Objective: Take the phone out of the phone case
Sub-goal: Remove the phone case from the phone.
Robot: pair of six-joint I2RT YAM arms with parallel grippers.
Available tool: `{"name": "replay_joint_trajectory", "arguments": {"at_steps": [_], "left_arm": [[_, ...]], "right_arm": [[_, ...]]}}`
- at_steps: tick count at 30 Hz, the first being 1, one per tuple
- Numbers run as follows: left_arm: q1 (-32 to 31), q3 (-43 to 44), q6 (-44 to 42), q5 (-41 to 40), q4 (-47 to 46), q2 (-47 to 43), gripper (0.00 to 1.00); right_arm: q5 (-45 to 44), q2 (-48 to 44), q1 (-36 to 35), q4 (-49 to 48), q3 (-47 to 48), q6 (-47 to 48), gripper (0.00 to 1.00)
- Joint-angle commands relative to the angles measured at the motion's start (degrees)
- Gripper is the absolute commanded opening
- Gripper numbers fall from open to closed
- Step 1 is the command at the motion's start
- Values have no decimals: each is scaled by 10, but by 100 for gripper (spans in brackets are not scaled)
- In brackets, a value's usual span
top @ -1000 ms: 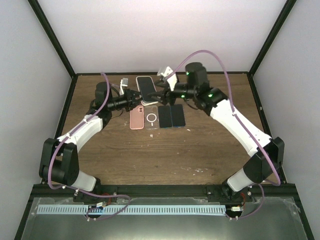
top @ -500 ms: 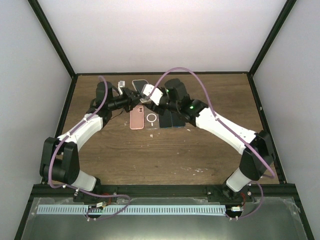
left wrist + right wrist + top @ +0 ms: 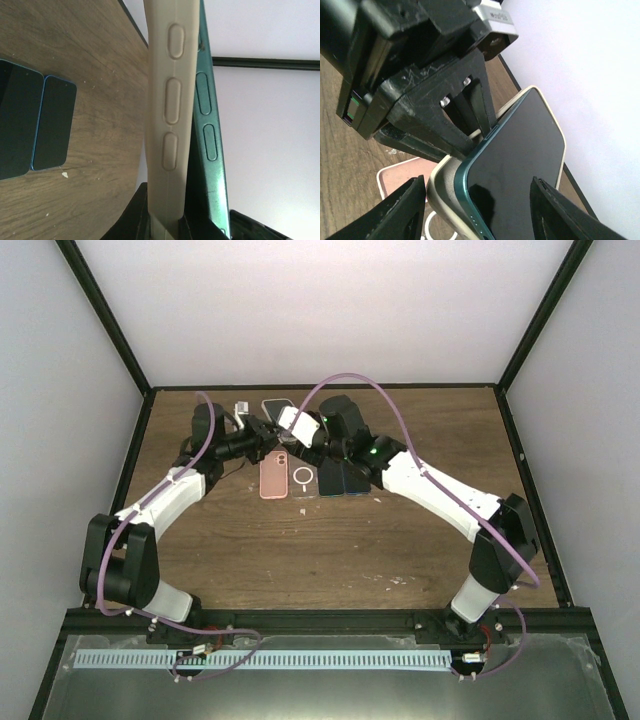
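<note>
Cream-coloured and soft-looking, the case (image 3: 170, 100) is held on edge in the air above the far middle of the desk (image 3: 400, 540). The phone (image 3: 207, 125), dark green along its frame, sits partly out of it. In the left wrist view one long side of the phone stands clear of the case wall, with a gap between the two rows of buttons. In the right wrist view the far end of the phone lies inside the case rim, while the near corner stands out of it. I judge the task roughly half done: one edge is free, and what is left is to work the other sides loose and draw the phone fully clear.

The left gripper (image 3: 165, 225) is closed tight on the lower edge of the case. The right gripper (image 3: 477, 180) has its fingers well apart on either side of the phone's near corner. Bare background shows beside one finger, so it looks spread around the phone, not clamped on it.

Below on the desk lie a pink case (image 3: 271, 480), a clear case (image 3: 303, 478) with a ring on it, and two dark phones (image 3: 52, 125), side by side.

No brand or label shows on the phone or the case. A silver block (image 3: 495, 17) on the left wrist carries small print, too small to read.
</note>
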State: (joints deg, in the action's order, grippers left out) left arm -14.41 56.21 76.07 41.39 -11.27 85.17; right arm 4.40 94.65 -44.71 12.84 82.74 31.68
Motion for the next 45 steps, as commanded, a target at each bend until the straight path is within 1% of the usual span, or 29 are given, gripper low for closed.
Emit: {"name": "replay_joint_trajectory", "arguments": {"at_steps": [1,11,15,23,27,30,33,36,38,40,42,45], "left_arm": [[-2,19,-27,17,-16,-10,0],[-6,23,-28,28,-32,-8,0],[-6,21,-24,31,-36,-7,0],[-6,23,-17,34,-38,0,0],[-8,24,-18,42,-46,2,0],[-9,25,-22,52,-47,2,0],[-9,32,-31,83,-62,7,0],[-12,53,-65,134,-60,18,0],[-13,61,-80,155,-55,20,0],[-13,57,-81,165,-64,19,0],[-12,53,-83,169,-67,14,0],[-8,50,-99,163,-43,8,0]], "right_arm": [[33,-39,3,5,17,-10,54],[-54,-11,3,-16,6,11,46],[-73,-12,3,-47,-23,40,43],[-69,-21,3,-59,-50,65,43],[-117,-10,3,-84,-50,85,42],[-152,-5,3,-134,-62,128,37],[-181,-6,3,-227,-101,198,33],[-179,-7,6,-317,-143,258,31],[-174,1,8,-346,-151,279,30],[-175,12,10,-353,-140,285,26],[-175,18,13,-347,-126,283,18],[-168,10,13,-320,-100,266,4]]}}
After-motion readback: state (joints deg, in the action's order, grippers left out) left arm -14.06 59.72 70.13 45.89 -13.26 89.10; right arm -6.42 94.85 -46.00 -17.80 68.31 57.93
